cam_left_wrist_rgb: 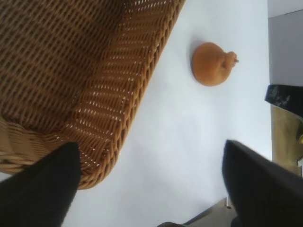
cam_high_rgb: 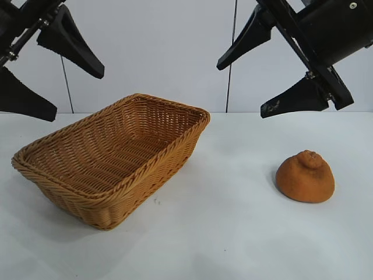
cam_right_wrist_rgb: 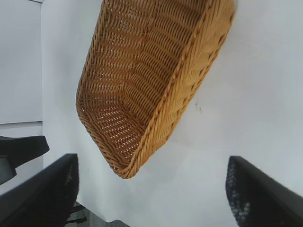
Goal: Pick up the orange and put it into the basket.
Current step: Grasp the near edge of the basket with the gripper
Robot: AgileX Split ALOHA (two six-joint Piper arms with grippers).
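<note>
The orange (cam_high_rgb: 305, 177), dull orange-brown with a knobby top, sits on the white table at the right. It also shows in the left wrist view (cam_left_wrist_rgb: 212, 64). The wicker basket (cam_high_rgb: 76, 182) stands at the left-centre and holds nothing; it also shows in the left wrist view (cam_left_wrist_rgb: 120, 118) and the right wrist view (cam_right_wrist_rgb: 189, 90). My right gripper (cam_high_rgb: 240, 87) is open and empty, high above the table, up and left of the orange. My left gripper (cam_high_rgb: 78, 93) is open and empty, high above the basket's left end.
A white wall with vertical seams stands behind the table. The white tabletop (cam_high_rgb: 233, 233) spreads between basket and orange and to the front. The table's edge (cam_left_wrist_rgb: 213, 208) shows in the left wrist view.
</note>
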